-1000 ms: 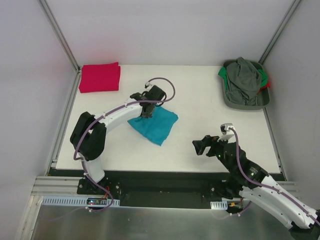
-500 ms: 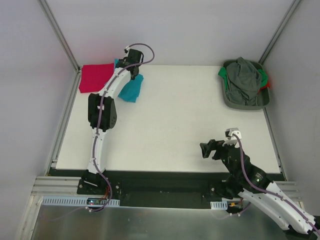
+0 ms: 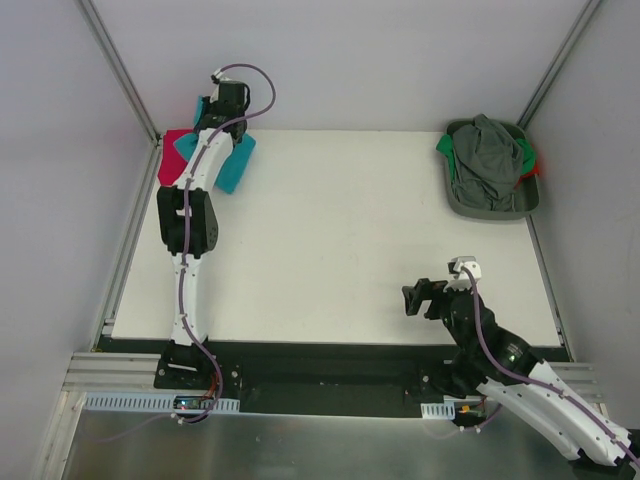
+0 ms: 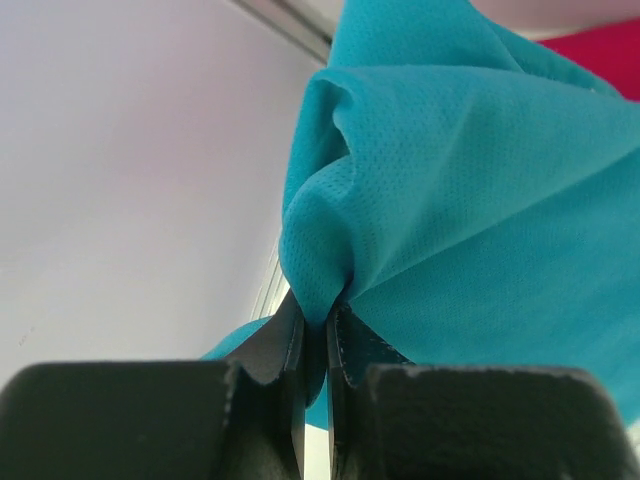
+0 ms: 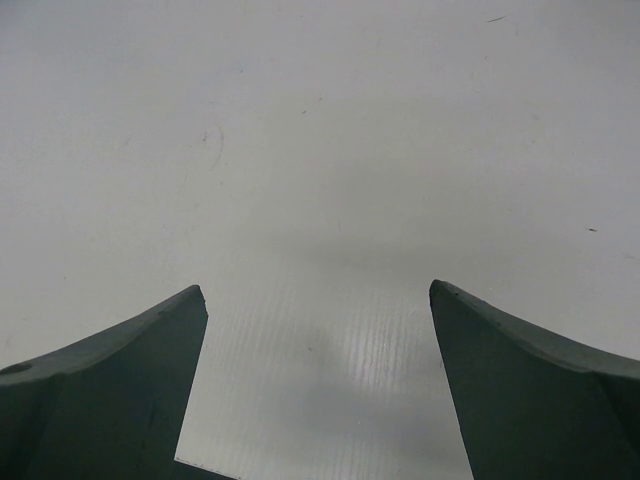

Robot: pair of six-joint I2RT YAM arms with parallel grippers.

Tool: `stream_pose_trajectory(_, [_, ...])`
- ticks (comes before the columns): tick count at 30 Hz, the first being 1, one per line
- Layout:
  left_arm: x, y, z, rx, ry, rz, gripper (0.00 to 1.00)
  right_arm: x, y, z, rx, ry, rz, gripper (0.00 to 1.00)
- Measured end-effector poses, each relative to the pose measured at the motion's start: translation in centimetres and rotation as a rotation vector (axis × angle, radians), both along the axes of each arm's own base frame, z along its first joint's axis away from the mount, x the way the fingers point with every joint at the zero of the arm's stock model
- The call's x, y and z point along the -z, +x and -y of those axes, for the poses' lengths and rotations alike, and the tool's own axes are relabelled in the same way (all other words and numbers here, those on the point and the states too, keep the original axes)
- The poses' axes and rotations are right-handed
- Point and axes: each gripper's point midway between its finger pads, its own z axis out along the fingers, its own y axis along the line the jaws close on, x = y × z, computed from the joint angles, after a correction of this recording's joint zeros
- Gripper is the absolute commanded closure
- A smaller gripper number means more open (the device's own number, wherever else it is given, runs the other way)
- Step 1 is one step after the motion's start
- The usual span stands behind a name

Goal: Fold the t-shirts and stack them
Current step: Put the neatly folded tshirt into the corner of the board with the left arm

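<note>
There are 2 t-shirts at the far left: 1 teal t-shirt [image 3: 236,165] and 1 red t-shirt [image 3: 170,150]. 1 grey tray [image 3: 453,198] at the far right holds 1 heap of clothes [image 3: 485,160], its garments too tangled to count. 2 arms, the left arm [image 3: 190,215] and the right arm [image 3: 500,355], stand at 1 table [image 3: 350,230].

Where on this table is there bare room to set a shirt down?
The middle of the table is bare, from the teal shirt in the left hand across to the bin of clothes. The near edge left of the right hand is free. Crowded: the far-left corner, around the red shirt.
</note>
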Motion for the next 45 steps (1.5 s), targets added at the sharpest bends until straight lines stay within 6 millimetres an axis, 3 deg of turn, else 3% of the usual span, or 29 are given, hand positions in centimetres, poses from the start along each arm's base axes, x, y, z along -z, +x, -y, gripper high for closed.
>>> stream_pose_trajectory(15, [-6.8,1.6,2.6,0.077,-0.091,0.225,1.0,0.1,0.2,0.5,0.03,-0.006,0.011,0.04])
stream_pose_trajectory(23, [-7.8,2.0,2.6,0.078,-0.095,0.262,1.0,0.2,0.3,0.7,0.041,-0.01,0.01,0.04])
stream_pose_trajectory(34, [-7.4,2.7,3.0,0.081,-0.103,0.275,1.0,0.6,0.4,0.8,0.051,-0.034,-0.005,0.04])
stream_pose_trajectory(39, [-7.5,2.6,4.1,0.094,-0.102,0.275,1.0,0.7,0.4,0.9,0.055,-0.037,-0.006,0.04])
stream_pose_trajectory(45, [-7.5,2.5,7.3,0.131,-0.1,0.273,1.0,1.1,0.4,0.9,0.058,-0.052,-0.02,0.04])
